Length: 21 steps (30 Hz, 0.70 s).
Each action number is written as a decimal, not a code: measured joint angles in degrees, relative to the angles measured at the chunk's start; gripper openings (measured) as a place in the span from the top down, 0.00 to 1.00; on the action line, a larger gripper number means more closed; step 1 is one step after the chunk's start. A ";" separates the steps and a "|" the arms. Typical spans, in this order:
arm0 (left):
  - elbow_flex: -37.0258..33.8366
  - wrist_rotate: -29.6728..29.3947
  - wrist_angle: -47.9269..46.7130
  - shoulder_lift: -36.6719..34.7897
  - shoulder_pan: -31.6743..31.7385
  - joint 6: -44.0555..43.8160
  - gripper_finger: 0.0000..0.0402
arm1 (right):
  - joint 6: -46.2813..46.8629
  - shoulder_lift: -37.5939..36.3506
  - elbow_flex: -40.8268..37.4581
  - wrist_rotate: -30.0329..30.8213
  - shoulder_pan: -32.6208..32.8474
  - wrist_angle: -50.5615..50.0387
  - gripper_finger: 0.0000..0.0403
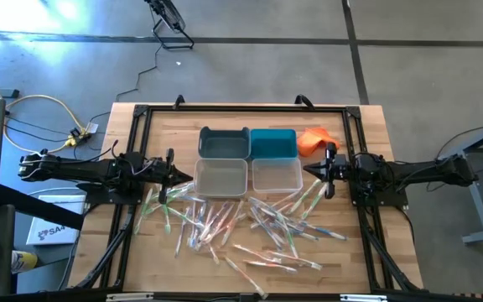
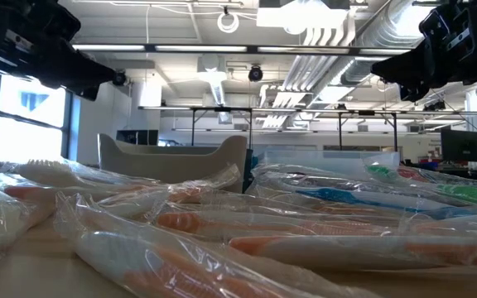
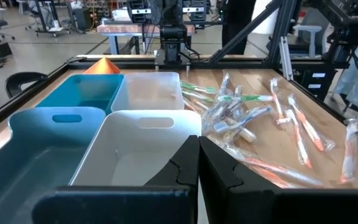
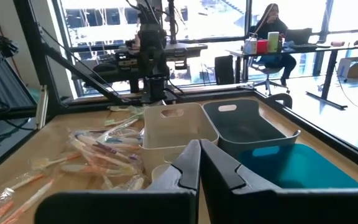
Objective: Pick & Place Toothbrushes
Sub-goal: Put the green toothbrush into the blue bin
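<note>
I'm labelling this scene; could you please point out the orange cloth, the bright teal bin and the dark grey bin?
orange cloth [image 1: 312, 140], high view, its middle.
bright teal bin [image 1: 272, 143], high view, its floor.
dark grey bin [image 1: 223, 145], high view, its floor.

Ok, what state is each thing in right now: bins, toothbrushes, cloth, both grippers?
Four bins: empty, grouped two by two.
Toothbrushes: wrapped, scattered loose on the table beside the bins.
Orange cloth: crumpled beside the teal bin.
Left gripper: shut, empty.
Right gripper: shut, empty.

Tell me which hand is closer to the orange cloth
Right. The right hand sits shut just beside the orange cloth, at the bright blue bin's end. The left hand, also shut, is across all four bins from it.
</note>
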 joint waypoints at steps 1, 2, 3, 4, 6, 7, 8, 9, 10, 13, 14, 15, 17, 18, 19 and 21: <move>0.00 -0.01 0.00 0.00 0.00 -0.01 1.00 | 0.00 0.00 0.00 -0.01 -0.01 0.00 0.99; 0.00 -0.01 -0.02 -0.02 -0.02 -0.03 1.00 | 0.00 0.00 0.00 0.01 -0.01 0.00 0.99; 0.00 0.00 -0.02 -0.01 -0.01 -0.18 1.00 | -0.02 0.00 0.00 0.01 0.00 0.00 0.99; 0.00 -0.01 -0.02 0.00 0.00 -0.29 1.00 | -0.02 0.00 0.00 0.01 0.00 0.01 0.99; 0.00 0.00 -0.02 -0.02 0.00 -0.40 1.00 | -0.02 0.00 0.00 0.01 0.00 0.00 0.99; 0.00 -0.01 0.00 -0.02 -0.01 -0.40 1.00 | 0.00 0.00 0.00 0.01 0.01 0.01 0.99; 0.00 -0.01 0.00 -0.01 0.00 -0.40 1.00 | 0.00 0.00 0.00 0.01 0.01 0.00 0.99; 0.00 -0.01 0.00 -0.01 -0.01 -0.40 1.00 | 0.00 0.00 0.00 0.00 0.00 0.00 0.99; 0.00 -0.01 0.00 0.00 -0.02 -0.40 1.00 | 0.00 0.00 0.00 0.00 -0.01 0.00 0.99; 0.00 -0.01 0.00 -0.01 -0.01 -0.37 1.00 | 0.00 0.00 0.00 -0.01 0.00 0.00 0.99; 0.00 -0.01 0.00 0.00 -0.01 -0.36 1.00 | 0.00 0.00 0.00 0.01 -0.01 0.00 0.99; 0.00 -0.01 0.00 -0.01 0.00 -0.37 1.00 | 0.00 0.00 0.00 0.01 0.00 0.00 0.99; 0.00 -0.01 0.00 -0.01 -0.02 -0.40 1.00 | 0.00 0.00 0.00 0.01 0.00 0.01 0.99; 0.00 -0.01 0.00 -0.02 0.00 -0.40 1.00 | 0.00 0.00 0.00 0.01 0.00 0.00 0.99; 0.00 -0.01 0.00 -0.02 0.00 -0.40 1.00 | 0.00 0.00 0.00 0.01 -0.01 0.01 0.99; 0.00 -0.01 -0.02 0.00 -0.01 -0.69 1.00 | 0.00 0.00 0.00 0.01 -0.01 0.00 0.99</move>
